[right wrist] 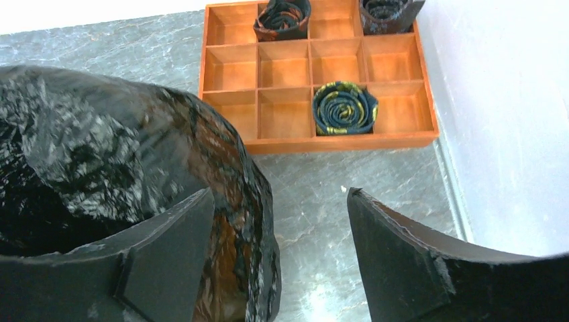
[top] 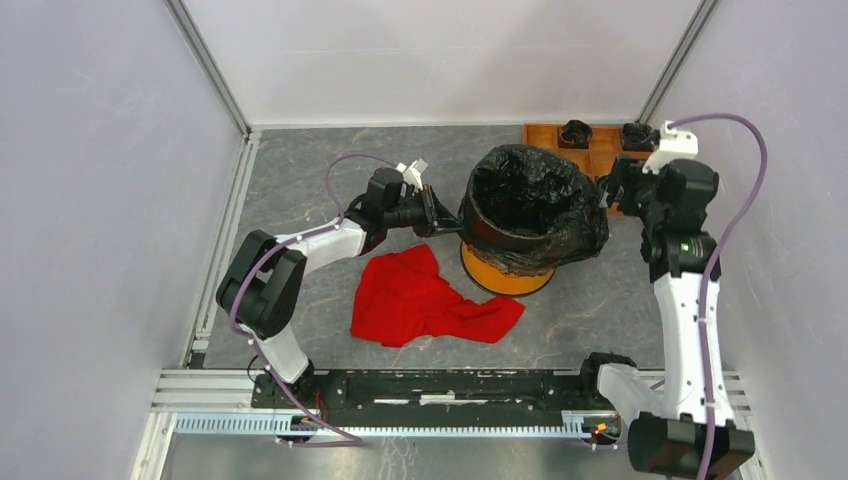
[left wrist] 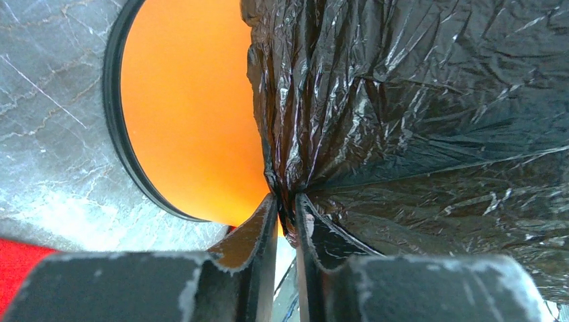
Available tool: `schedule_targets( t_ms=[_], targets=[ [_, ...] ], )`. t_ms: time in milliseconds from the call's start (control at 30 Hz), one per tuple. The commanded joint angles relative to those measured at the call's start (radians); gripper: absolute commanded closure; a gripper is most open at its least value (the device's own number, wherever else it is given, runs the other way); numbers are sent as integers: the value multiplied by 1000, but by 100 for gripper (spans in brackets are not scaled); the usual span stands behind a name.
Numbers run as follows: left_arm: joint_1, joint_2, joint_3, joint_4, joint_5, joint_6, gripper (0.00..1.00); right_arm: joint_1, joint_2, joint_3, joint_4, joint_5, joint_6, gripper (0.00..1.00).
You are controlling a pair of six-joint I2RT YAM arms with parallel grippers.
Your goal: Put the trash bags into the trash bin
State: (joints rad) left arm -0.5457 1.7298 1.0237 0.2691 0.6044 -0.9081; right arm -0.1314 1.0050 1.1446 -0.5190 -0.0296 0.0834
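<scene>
One trash bag [top: 535, 200] over bin [top: 500, 278], left pincer [left wrist: 285, 198] pinching it — right pincer [right wrist: 280, 196] agape alongside.

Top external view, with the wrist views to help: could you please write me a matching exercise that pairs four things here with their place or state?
Column one:
1. black trash bag
2. red cloth
3. compartment tray
4. left end effector

Column two:
A. at the far right of the table
B. draped over the rim of the trash bin
C. shut on a fold of black plastic
D. lying crumpled on the near side of the bin

Pairs: 1-B, 2-D, 3-A, 4-C.
</scene>
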Motion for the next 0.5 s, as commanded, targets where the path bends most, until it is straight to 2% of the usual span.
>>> schedule_targets(
  t_ms=[0, 133, 300, 400, 467],
  targets=[
    [-14, -3, -13, 41, 13, -12, 81, -70, -87, -149, 98, -101, 76, 22],
    [-14, 2, -7, 40, 25, -14, 86, -106, -136, -277, 194, -191, 112, 23],
    [-14, 3, -7, 38, 20, -14, 94, -115, -117, -403, 330, -306, 128, 26],
    [-16, 5, -9, 38, 4, -18, 98, -115, -98, -453, 414, -331, 153, 35],
    [-16, 8, -11, 38, -3, -24, 98, -115, -79, -490, 481, -332, 186, 47]
  ],
)
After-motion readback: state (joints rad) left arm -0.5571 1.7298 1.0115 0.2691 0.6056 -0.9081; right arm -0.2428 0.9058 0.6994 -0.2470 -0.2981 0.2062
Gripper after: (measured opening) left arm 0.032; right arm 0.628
